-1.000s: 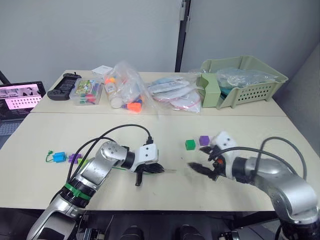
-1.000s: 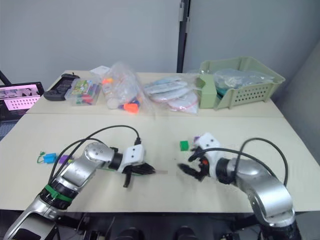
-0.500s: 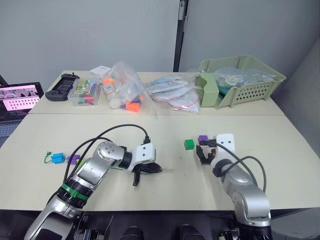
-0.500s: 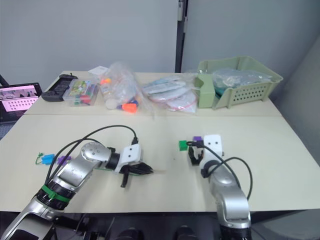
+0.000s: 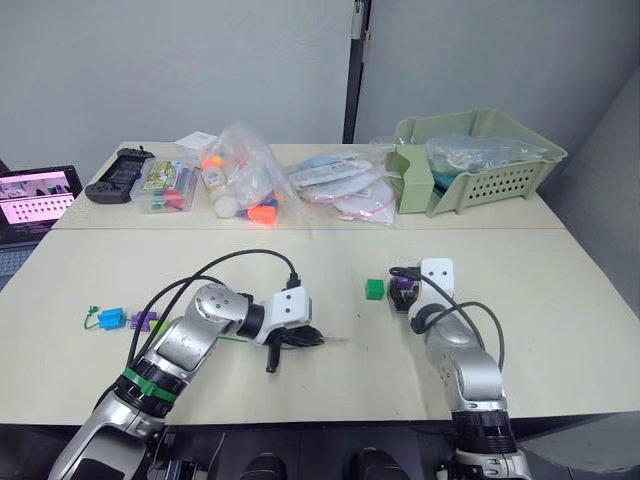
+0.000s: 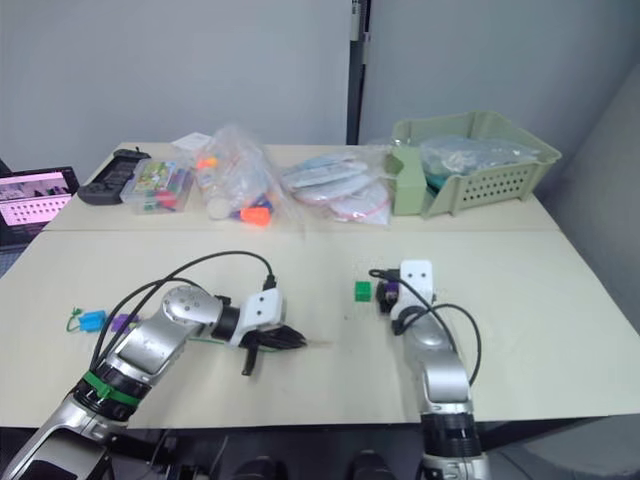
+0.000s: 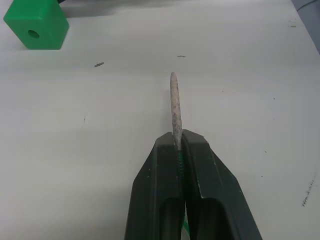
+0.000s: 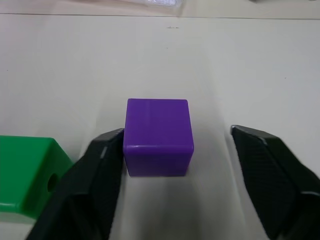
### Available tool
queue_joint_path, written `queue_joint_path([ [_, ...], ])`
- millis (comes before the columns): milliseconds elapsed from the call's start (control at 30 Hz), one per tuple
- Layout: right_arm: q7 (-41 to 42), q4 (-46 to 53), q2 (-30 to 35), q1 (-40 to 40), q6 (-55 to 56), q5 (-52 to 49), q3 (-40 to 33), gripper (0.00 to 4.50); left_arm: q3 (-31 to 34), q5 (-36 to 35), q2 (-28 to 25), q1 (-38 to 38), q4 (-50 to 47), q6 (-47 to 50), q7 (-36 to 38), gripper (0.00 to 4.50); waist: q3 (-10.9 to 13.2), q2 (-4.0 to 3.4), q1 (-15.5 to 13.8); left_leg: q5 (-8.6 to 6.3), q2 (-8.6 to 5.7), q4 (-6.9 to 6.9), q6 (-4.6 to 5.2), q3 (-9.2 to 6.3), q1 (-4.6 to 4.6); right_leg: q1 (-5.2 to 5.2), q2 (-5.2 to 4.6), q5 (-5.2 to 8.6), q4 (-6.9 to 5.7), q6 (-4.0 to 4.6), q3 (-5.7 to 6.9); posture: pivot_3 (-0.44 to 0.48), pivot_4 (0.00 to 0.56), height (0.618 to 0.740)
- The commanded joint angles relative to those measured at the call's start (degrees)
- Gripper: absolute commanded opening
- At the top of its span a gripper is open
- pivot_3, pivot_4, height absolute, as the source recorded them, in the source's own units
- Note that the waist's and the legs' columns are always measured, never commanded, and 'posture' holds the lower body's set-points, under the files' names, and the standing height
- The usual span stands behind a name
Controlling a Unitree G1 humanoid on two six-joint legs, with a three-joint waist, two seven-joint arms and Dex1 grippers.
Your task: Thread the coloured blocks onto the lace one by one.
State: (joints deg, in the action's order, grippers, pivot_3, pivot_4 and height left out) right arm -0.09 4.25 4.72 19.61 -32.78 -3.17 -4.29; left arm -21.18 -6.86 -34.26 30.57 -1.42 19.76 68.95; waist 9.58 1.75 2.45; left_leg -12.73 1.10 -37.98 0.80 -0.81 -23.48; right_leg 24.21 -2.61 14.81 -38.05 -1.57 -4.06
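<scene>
My left gripper [image 7: 178, 137] is shut on the lace, low over the table; the stiff pale tip [image 7: 174, 100] sticks out past its fingers and the green cord [image 5: 232, 337] trails back toward my left. A dark green block [image 5: 375, 289] lies on the table ahead of that tip. Just right of it sits a purple block [image 8: 159, 136]. My right gripper [image 8: 177, 132] stands open around the purple block, one finger on each side, the left one nearly touching it. A blue block [image 5: 110, 318] and another purple block [image 5: 146, 321] lie at the lace's far-left end.
Along the back of the table stand clear plastic bags [image 5: 250, 180] with orange-capped items, a clear box [image 5: 170, 185], a black controller [image 5: 112, 178] and a pale green basket [image 5: 500, 175]. A laptop screen [image 5: 35, 195] glows at the far left. A black cable [image 5: 240, 262] loops over my left arm.
My right arm has swung in from the right and its gripper now straddles the purple block. The left gripper and lace have stayed put.
</scene>
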Motion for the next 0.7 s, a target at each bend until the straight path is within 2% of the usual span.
queue_joint_path([
  [33,0.0,2.9,-0.8,0.2,2.4,-0.8,-0.2,1.95,1.2,-0.4,-0.4,-0.3,-1.9,-0.7,-0.3,0.00,0.0,0.00,0.0,0.00,0.00,0.00,0.00,-0.01,0.00,-0.01,0.00,0.00,-0.01,0.00,0.00,0.000,0.150,0.740],
  [100,0.2,4.5,-1.1,-0.4,3.2,-1.0,-0.1,1.28,1.2,-0.4,-0.5,-0.5,-1.9,-0.8,-0.3,0.00,0.0,0.00,0.0,0.00,0.00,0.00,0.00,-0.01,0.00,0.00,0.00,0.00,-0.01,0.00,0.00,0.000,0.150,0.740],
  [133,0.3,5.5,-1.1,-0.9,3.3,-0.9,0.1,1.15,1.3,-0.4,-0.6,-0.5,-1.9,-0.8,-0.3,0.00,0.0,0.00,0.0,0.00,0.00,0.00,0.00,-0.02,-0.01,0.00,0.00,0.00,-0.01,0.00,0.00,0.000,0.150,0.740],
  [333,-0.7,19.0,-1.6,-6.5,-2.0,-0.4,1.9,1.15,1.6,-0.5,-1.1,-1.1,-2.0,-1.1,-0.1,0.00,0.0,-0.01,0.0,0.00,-0.03,0.01,0.00,-0.10,-0.02,0.00,-0.02,0.00,-0.02,0.00,0.02,0.000,0.150,0.740],
  [467,-1.8,35.7,-2.8,-13.0,-11.8,-0.3,8.3,1.15,1.8,-0.7,-1.4,-1.2,-2.0,-1.1,-0.1,0.00,0.0,-0.02,-0.1,0.00,-0.03,0.01,0.00,-0.29,-0.05,0.01,0.00,0.00,-0.04,0.00,0.05,0.000,0.150,0.740],
  [567,-3.5,45.5,-3.9,-17.0,-20.2,-0.4,16.8,1.15,2.0,-0.8,-1.5,-0.9,-1.8,-1.0,-0.2,0.00,0.0,-0.02,0.1,0.00,-0.02,0.03,0.00,-0.54,-0.04,0.01,0.00,0.00,-0.02,-0.01,0.04,0.000,0.150,0.740],
  [633,-5.0,48.2,-4.7,-19.9,-24.8,-0.4,21.5,1.15,2.0,-0.9,-1.3,-0.2,-1.8,-0.5,-0.1,0.00,0.0,-0.02,0.1,0.00,-0.02,0.03,0.00,-0.57,-0.02,0.00,0.02,0.01,-0.01,-0.01,0.06,0.000,0.150,0.740],
  [700,-4.9,48.0,-5.0,-21.6,-26.9,-0.8,21.2,1.15,2.1,-1.1,-1.2,0.3,-1.9,0.0,0.0,0.00,0.0,-0.02,0.0,0.00,-0.02,0.03,0.00,-0.57,-0.02,-0.02,0.01,0.01,0.01,-0.01,0.08,0.000,0.150,0.740],
])
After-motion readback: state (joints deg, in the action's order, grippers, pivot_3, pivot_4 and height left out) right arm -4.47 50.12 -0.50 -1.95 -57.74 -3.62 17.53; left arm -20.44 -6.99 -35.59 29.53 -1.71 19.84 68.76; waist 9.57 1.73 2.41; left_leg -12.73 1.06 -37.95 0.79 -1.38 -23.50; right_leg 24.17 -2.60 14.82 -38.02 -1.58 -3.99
